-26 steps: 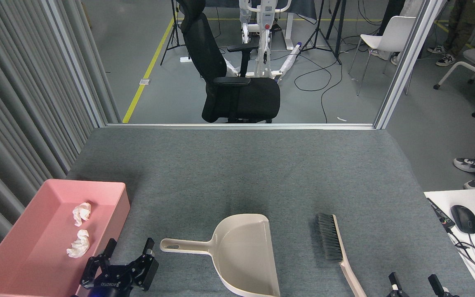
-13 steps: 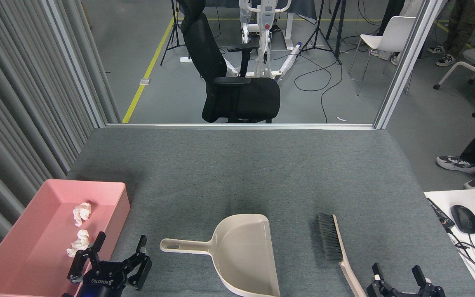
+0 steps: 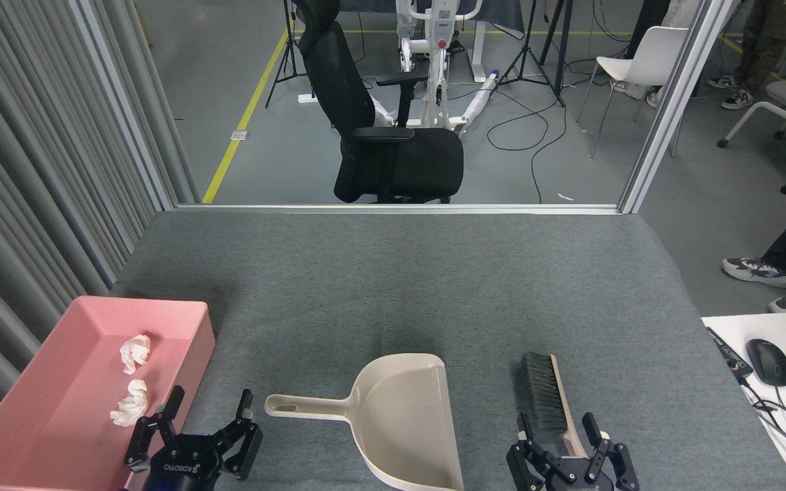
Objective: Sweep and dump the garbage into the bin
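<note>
Pink bin [image 3: 38,436] sits at the near left corner of the grey worktop [image 3: 393,286], and both bits of garbage are inside it: one tissue wad [image 3: 135,352] further back, the other wad [image 3: 131,404] nearer me, just up and left of my left tool [image 3: 209,408]. That left tool is spread wide with nothing between its fingers, hovering over the bin's right wall. Just to its right lies the beige dustpan [image 3: 400,416], handle pointing at the tool, handle tip close to the right finger but apart from it, scoop empty. Over on the other side, my right tool [image 3: 557,427] is open too, one finger on either side of the brush [image 3: 548,395] handle, right where the handle leaves the bristle head. I can't tell whether the fingers touch it; they are not closed on it. The bristles lie just ahead of the tool, away from me. Well off to the right of it, a white desk [image 3: 727,326] carries a black mouse [image 3: 767,362].
</note>
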Controlling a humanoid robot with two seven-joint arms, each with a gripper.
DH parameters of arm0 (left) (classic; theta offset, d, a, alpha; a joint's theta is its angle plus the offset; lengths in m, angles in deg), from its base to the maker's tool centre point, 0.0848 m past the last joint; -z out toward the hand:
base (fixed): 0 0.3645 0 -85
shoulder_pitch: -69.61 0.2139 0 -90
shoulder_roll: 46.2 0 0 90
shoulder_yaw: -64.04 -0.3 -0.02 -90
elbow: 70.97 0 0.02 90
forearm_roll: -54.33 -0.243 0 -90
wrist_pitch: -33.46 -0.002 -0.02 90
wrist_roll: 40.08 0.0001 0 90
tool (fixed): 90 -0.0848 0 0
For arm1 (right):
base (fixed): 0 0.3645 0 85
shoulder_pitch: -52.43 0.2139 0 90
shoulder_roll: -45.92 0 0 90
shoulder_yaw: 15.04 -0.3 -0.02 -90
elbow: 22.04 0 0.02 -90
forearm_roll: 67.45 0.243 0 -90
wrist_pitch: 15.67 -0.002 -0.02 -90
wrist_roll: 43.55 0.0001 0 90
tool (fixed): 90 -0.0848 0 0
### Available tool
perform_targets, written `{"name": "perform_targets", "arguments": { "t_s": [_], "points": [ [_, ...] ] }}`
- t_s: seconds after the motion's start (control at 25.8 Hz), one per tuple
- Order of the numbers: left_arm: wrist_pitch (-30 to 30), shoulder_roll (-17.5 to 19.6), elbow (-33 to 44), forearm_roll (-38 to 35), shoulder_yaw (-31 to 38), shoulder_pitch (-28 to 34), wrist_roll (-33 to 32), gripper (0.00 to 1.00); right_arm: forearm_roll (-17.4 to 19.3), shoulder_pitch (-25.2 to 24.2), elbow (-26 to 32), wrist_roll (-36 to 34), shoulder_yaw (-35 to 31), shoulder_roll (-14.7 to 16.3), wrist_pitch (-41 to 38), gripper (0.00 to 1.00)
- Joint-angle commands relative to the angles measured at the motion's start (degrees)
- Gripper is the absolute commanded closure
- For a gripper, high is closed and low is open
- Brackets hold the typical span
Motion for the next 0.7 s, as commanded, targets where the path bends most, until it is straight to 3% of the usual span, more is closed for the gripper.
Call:
{"name": "perform_targets", "arguments": {
  "t_s": [0.0,0.27,0.46,0.66],
  "points": [
    [-0.1,-0.2,0.0,-3.8,0.2,0.2,1.2,0.00,-0.5,-0.2,0.4,1.5,1.1,-0.2,1.4,0.01],
    [-0.1,-0.7,0.0,-5.2,0.2,0.1,1.4,0.00,-7.6,-0.4,1.8,0.5,4.8,-0.2,2.3,0.01],
    [-0.1,-1.1,0.0,-5.2,0.2,0.2,1.4,0.00,-7.7,-0.5,2.2,0.4,8.7,-0.2,8.1,0.01],
    [-0.1,-1.1,0.0,-5.2,0.2,0.2,1.4,0.00,-7.7,-0.5,2.4,0.0,9.0,-0.2,8.4,0.00]
  ]
}}
